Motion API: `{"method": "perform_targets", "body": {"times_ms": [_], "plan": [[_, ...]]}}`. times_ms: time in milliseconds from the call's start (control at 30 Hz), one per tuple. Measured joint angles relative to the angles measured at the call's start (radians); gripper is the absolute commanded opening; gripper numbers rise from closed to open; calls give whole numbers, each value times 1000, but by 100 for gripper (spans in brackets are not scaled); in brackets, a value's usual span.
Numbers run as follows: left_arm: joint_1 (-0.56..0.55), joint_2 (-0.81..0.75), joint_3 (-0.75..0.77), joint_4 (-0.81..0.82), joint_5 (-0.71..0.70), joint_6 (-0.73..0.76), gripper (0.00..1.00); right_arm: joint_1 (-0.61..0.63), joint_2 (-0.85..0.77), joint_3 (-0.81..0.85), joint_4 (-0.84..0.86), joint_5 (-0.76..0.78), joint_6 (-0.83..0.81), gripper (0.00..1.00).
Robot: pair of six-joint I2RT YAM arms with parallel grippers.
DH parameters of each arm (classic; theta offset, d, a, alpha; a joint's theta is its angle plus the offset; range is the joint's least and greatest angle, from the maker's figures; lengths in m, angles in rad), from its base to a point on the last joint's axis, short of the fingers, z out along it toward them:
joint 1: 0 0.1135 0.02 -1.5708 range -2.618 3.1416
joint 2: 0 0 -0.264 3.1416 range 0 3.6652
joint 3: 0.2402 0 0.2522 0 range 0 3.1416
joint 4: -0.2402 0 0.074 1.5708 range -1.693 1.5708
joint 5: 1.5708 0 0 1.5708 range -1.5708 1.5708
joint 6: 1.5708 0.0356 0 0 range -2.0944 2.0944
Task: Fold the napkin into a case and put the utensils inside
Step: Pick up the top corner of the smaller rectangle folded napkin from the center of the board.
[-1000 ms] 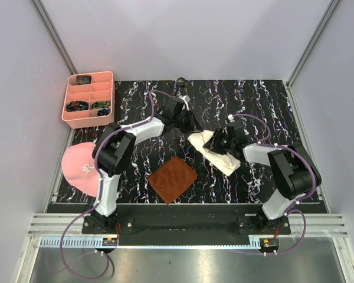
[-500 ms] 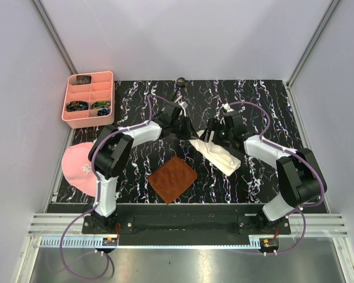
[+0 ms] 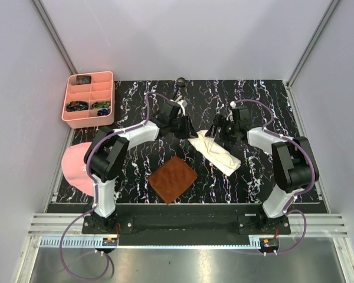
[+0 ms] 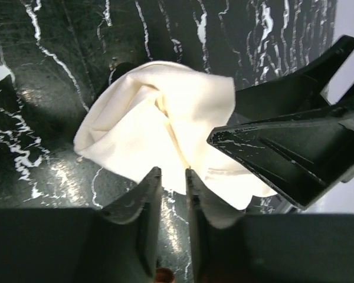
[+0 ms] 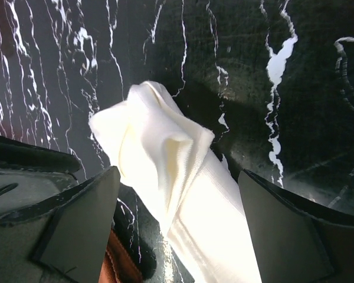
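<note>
One black white-veined tabletop [image 3: 271, 100], cream napkin [image 3: 215, 154] mid-table, pale walls [image 3: 183, 35], pink tray [image 3: 111, 97] left

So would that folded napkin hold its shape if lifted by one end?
Probably not: the napkin is soft cloth, its end bunched in loose creases, so it would likely droop and unfold. It looks light, and pushing would probably wrinkle it rather than slide it.

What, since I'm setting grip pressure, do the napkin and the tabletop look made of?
The napkin looks like soft woven cloth, cream-white and matte: it creases and bunches in folds. The tabletop looks hard and glossy, black with white marble-like veins and light reflections; stone or printed laminate, I cannot tell.
</note>
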Motion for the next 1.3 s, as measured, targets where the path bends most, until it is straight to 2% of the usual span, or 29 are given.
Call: {"method": "perform_targets", "body": {"times_ms": [33, 133, 300, 333, 400, 600, 767, 800, 933, 1300], "plan": [[0, -2, -3, -5, -5, 6, 32, -7, 16, 0, 5, -23, -1, 87], [-3, -3, -5, -38, -24, 33, 34, -21, 57, 0, 35, -80, 0, 83], [-18, -3, -5, -92, -77, 78, 32, -37, 84, 0, 86, -139, 6, 74], [-23, -3, -5, -103, -88, 85, 31, -38, 84, -1, 97, -147, 7, 69], [-33, -3, -2, -121, -105, 98, 30, -41, 84, -1, 120, -158, 11, 67], [-58, -3, 32, -166, -153, 124, 35, -61, 84, -3, 154, -196, 21, 58], [-74, -2, 80, -196, -198, 146, 42, -74, 99, -6, 182, -222, 27, 45], [-78, -1, 93, -208, -209, 153, 42, -75, 103, -8, 185, -229, 29, 37], [-91, 16, 153, -240, -259, 176, 40, -76, 120, -11, 203, -252, 37, 19], [-148, 93, 231, -333, -364, 228, 34, -76, 121, -30, 230, -285, 71, 5]]}}
